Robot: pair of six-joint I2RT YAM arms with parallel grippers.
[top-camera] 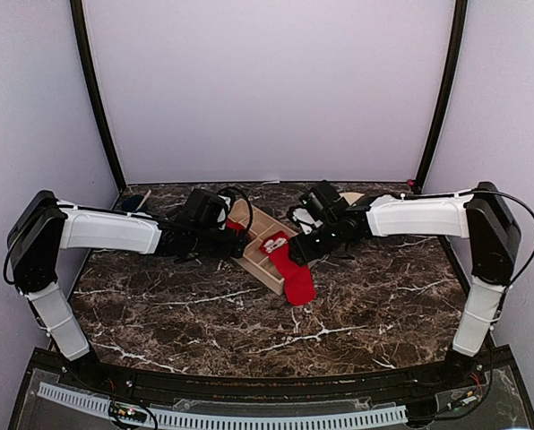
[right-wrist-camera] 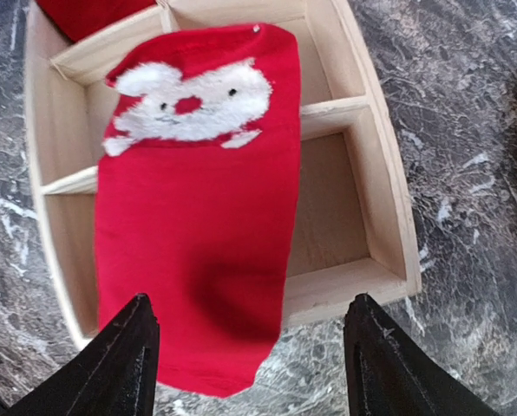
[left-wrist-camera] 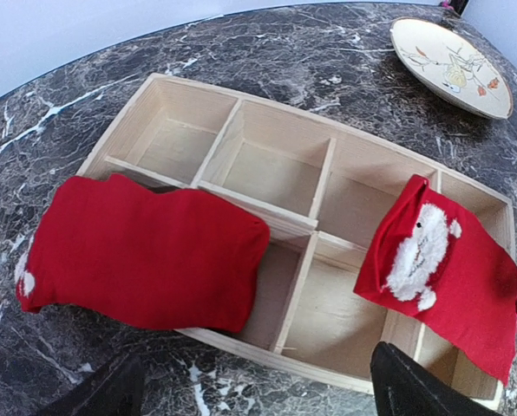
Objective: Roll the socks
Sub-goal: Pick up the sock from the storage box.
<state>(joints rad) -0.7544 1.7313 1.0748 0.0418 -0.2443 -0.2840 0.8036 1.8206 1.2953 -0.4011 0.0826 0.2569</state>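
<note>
Two red socks lie across a wooden divided tray [top-camera: 260, 260]. One sock [left-wrist-camera: 146, 251] drapes over the tray's left end [left-wrist-camera: 189, 130], partly on the table. The other sock [right-wrist-camera: 198, 199], with a white Santa face, lies over the tray's near end [right-wrist-camera: 389, 260] and hangs onto the table; it also shows in the top view [top-camera: 294, 273] and the left wrist view [left-wrist-camera: 441, 269]. My left gripper [left-wrist-camera: 258, 394] is open and empty, just short of the tray. My right gripper [right-wrist-camera: 251, 364] is open above the Santa sock's lower end, holding nothing.
A patterned ceramic plate [left-wrist-camera: 449, 65] sits on the dark marble table [top-camera: 249, 331] beyond the tray. A dark blue object [top-camera: 134, 202] lies at the far left corner. Purple walls enclose the table.
</note>
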